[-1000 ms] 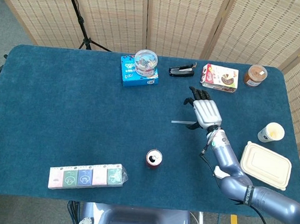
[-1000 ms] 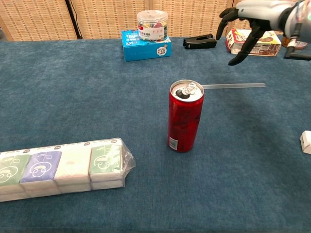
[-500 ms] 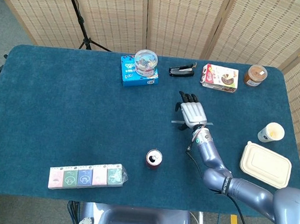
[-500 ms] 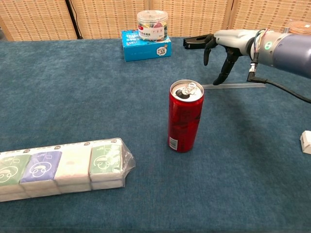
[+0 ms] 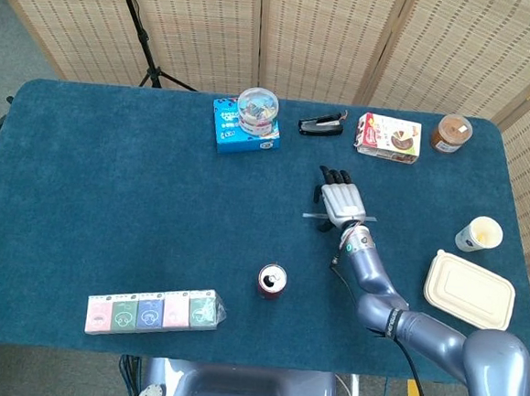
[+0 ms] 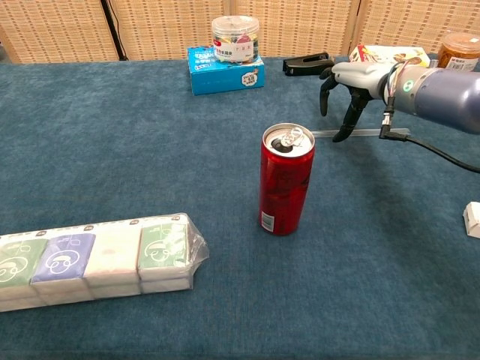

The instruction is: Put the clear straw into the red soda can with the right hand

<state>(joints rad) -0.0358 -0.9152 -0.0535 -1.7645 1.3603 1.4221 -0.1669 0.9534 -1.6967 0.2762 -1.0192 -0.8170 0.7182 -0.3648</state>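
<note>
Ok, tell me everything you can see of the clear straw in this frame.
The clear straw is a thin, see-through, plastic-looking tube lying flat on the blue table cloth, running left to right behind the red soda can and apart from it. It is not in the can. The right hand is above its middle with fingers pointing down at it; a fingertip looks to touch it, but no grip shows.

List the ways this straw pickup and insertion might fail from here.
1. The clear straw lies flat on the blue cloth, and the right hand reaches down at it with its fingers apart; fingertips may roll or push it away rather than pinch it.
2. The red soda can stands tall with a small mouth partly covered by its tab; a misaimed straw or a bump from the hand could tip it.
</note>
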